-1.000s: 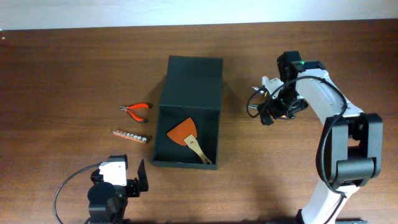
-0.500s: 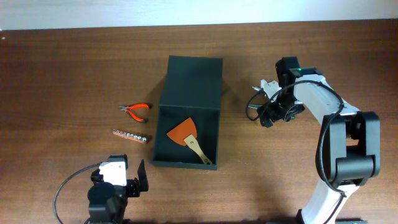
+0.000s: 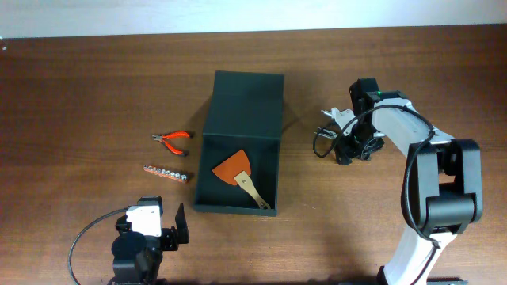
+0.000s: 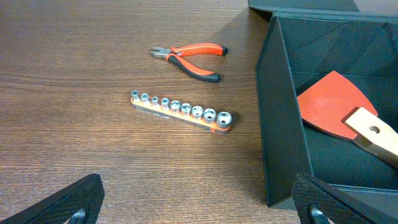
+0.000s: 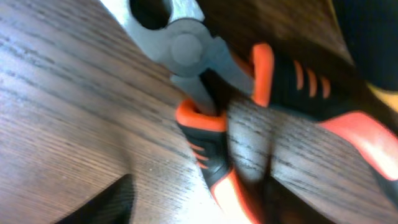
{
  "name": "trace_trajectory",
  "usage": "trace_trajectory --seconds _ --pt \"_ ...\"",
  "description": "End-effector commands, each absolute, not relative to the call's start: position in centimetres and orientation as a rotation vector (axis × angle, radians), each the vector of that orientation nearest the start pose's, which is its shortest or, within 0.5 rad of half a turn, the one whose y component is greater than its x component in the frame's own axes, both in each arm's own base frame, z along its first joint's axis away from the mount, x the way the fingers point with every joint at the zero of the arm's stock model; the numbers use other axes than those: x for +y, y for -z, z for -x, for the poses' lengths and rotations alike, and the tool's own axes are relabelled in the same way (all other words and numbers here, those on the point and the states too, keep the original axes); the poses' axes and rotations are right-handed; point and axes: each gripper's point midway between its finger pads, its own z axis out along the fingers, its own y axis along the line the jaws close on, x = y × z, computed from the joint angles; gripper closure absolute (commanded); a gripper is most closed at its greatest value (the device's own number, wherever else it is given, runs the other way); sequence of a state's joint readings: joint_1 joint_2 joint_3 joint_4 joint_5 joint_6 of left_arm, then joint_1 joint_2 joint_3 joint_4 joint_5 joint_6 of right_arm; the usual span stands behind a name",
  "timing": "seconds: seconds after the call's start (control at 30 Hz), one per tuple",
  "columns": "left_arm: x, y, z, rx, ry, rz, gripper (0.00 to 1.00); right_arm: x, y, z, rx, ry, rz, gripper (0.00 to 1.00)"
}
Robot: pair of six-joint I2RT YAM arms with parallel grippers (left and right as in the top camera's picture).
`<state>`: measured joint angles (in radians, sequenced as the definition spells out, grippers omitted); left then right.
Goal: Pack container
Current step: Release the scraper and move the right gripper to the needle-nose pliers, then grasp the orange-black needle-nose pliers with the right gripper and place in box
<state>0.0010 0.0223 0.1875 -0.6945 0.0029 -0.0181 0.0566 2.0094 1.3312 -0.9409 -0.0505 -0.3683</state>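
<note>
From above, the overhead camera took in the whole brown wooden tabletop. The low left wrist camera faced the dark green-black matte rectangular box and chrome socket rail, both shared with overhead. The right wrist camera hugged orange-handled steel pliers.

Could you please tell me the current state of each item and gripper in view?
Container: open, lid laid flat back on the table.
Scraper: lying inside the container.
Small pliers: on the table, handles spread.
Socket rail: lying flat on the table.
Second pliers: on the table, handles spread.
Left gripper: open, empty.
Right gripper: closing, low over the second pliers.
</note>
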Motion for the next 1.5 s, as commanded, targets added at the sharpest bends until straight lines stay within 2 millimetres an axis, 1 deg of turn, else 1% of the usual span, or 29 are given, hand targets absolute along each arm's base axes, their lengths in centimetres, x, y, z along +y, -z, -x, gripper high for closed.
trace_trajectory --seconds 0.0,0.13,0.23,0.27,0.33,0.43,0.63,0.73,0.97,1.07,1.17,1.33,1.47 --pt "0.2 -9.4 -20.0 2.095 -0.008 0.007 0.01 3.0 0.9 -33.4 3.175 -0.139 0.616 0.48" --pt "0.2 -9.4 -20.0 2.095 -0.008 0.007 0.01 3.4 0.9 -32.8 3.205 -0.154 0.594 0.56" --pt "0.2 -9.4 -20.0 2.095 -0.008 0.007 0.01 4.0 0.8 -32.4 3.216 -0.156 0.621 0.68" --pt "0.2 -9.4 -20.0 2.095 -0.008 0.007 0.01 4.1 0.8 -32.3 3.216 -0.156 0.626 0.69" --pt "0.2 -9.4 -20.0 2.095 -0.008 0.007 0.01 4.6 0.8 -32.2 3.215 -0.155 0.649 0.77" --pt "0.2 -9.4 -20.0 2.095 -0.008 0.007 0.01 5.5 0.8 -32.1 3.205 -0.151 0.694 0.83" --pt "0.2 -9.4 -20.0 2.095 -0.008 0.007 0.01 6.9 0.8 -31.8 3.191 -0.145 0.764 0.92" --pt "0.2 -9.4 -20.0 2.095 -0.008 0.007 0.01 7.1 0.8 -31.8 3.189 -0.145 0.774 0.96" --pt "0.2 -9.4 -20.0 2.095 -0.008 0.007 0.01 7.1 0.4 -31.9 3.199 -0.139 0.698 0.96" --pt "0.2 -9.4 -20.0 2.095 -0.008 0.007 0.01 7.2 -0.4 -32.2 3.185 -0.136 0.676 0.96" --pt "0.2 -9.4 -20.0 2.095 -0.008 0.007 0.01 7.2 -1.7 -32.5 3.164 -0.135 0.672 0.96" --pt "0.2 -9.4 -20.0 2.095 -0.008 0.008 0.01 7.4 -4.7 -33.4 3.100 -0.129 0.663 0.96" --pt "0.2 -9.4 -20.0 2.095 -0.008 0.007 0.01 7.9 -7.9 -33.8 3.016 -0.161 0.652 0.96"
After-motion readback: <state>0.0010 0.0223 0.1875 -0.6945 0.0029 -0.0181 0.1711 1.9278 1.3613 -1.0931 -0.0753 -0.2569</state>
